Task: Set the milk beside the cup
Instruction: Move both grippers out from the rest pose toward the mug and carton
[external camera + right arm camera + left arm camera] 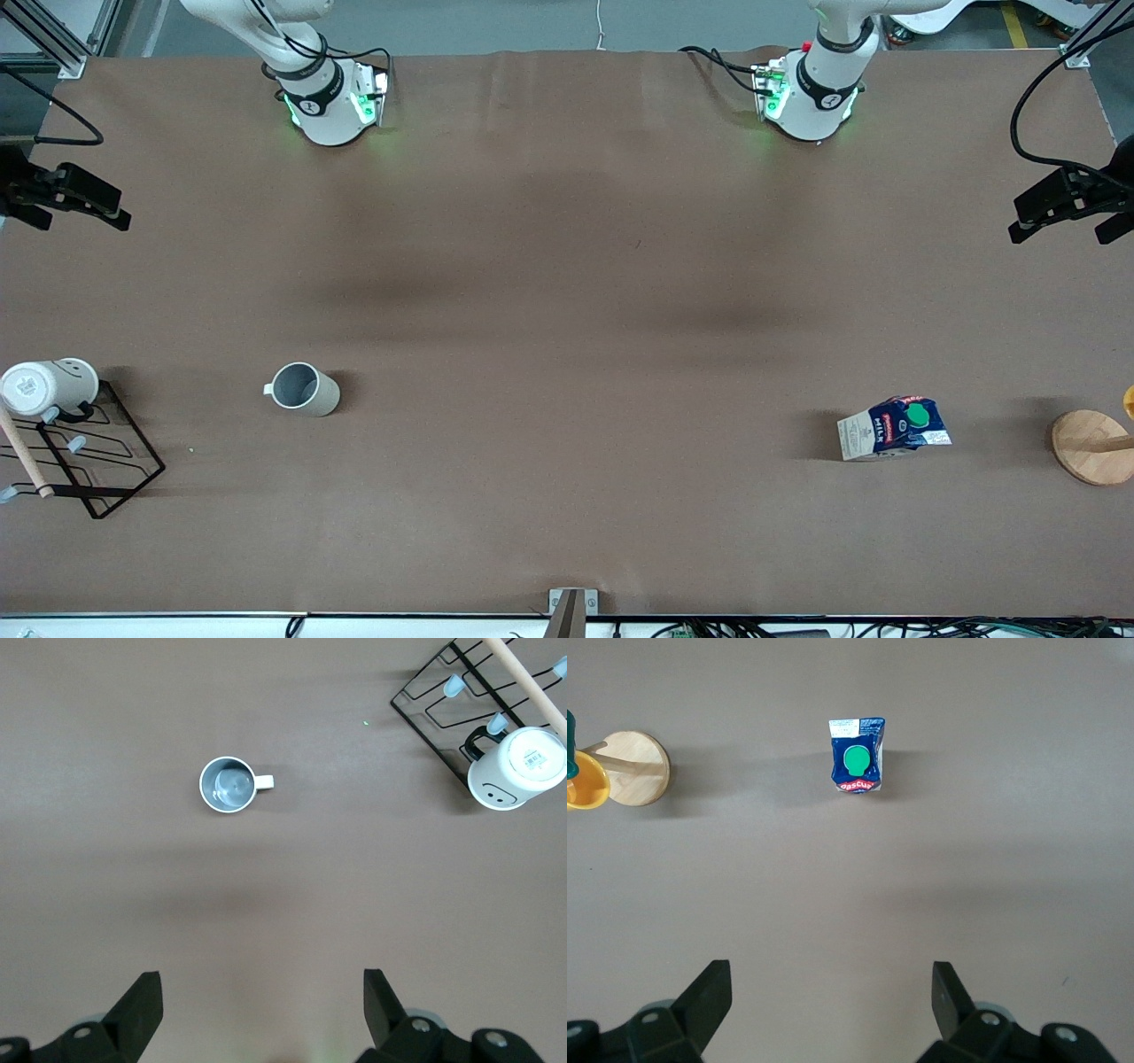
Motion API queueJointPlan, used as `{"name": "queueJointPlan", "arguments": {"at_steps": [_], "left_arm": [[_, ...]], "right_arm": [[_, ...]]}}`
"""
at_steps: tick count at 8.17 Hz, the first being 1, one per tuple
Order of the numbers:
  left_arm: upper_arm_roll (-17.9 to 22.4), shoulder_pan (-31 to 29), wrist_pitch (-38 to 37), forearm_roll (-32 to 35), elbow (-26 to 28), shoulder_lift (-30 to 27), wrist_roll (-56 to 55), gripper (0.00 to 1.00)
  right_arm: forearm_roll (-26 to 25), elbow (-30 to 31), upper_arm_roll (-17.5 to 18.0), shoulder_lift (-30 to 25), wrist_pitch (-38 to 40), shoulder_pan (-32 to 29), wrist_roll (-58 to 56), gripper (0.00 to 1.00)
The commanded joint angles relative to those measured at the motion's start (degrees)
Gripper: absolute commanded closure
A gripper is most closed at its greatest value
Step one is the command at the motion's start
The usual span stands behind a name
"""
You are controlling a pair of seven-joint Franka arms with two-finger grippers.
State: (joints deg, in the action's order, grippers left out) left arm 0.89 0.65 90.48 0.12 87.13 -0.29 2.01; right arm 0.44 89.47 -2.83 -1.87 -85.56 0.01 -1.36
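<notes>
Milk (895, 428) standing upright on the brown table (567, 266), toward the left arm's end, just beside a round wooden stand (1091, 446) and well apart from the cup (303, 389). Cup sitting upright toward the right arm's end of the table, handle pointing to a black wire rack (84, 456) that carries a white smiley-face mug (49, 385).

Left gripper (833, 1005) high over bare table, between the left arm's base and the milk, fingers spread wide and holding nothing. Green cap of the milk facing up into the left wrist view, carton nearly centred between the two fingers (709, 997), so mostly a straight reach toward the carton and down. Ridge of the gable top seemingly running along the finger line; side walls probably the better faces to pinch.

Right gripper (263, 1008) also wide and empty, over bare table between its base and the cup, waiting.

Left arm clearly the nearer one to the milk. Long carry toward the cup needed afterwards, about half the length of the table; reach of the left arm possibly a limit there.
</notes>
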Motion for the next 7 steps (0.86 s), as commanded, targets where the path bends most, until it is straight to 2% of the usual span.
{"name": "queueJointPlan", "arguments": {"at_steps": [1,4,5,7], "left_arm": [[-0.3,-0.6,-0.4,-0.7,-1.2,0.2,-0.2,0.0],[-0.3,-0.5,-0.2,-0.5,-1.1,0.8,-0.7,0.0],[-0.3,-0.7,-0.2,-0.4,-1.0,1.8,-0.9,0.0],[-0.1,-0.7,0.3,-0.4,-1.6,5.9,-1.4,0.0]], "right_arm": [[-0.3,0.4,0.1,-0.4,-0.3,0.3,0.2,0.0],[0.1,1.3,0.1,1.1,-0.7,0.7,0.1,0.0],[0.5,2.1,0.1,3.6,-3.8,2.3,0.2,0.0],[2.3,7.1,0.1,9.0,-15.0,3.1,0.2,0.0]]}}
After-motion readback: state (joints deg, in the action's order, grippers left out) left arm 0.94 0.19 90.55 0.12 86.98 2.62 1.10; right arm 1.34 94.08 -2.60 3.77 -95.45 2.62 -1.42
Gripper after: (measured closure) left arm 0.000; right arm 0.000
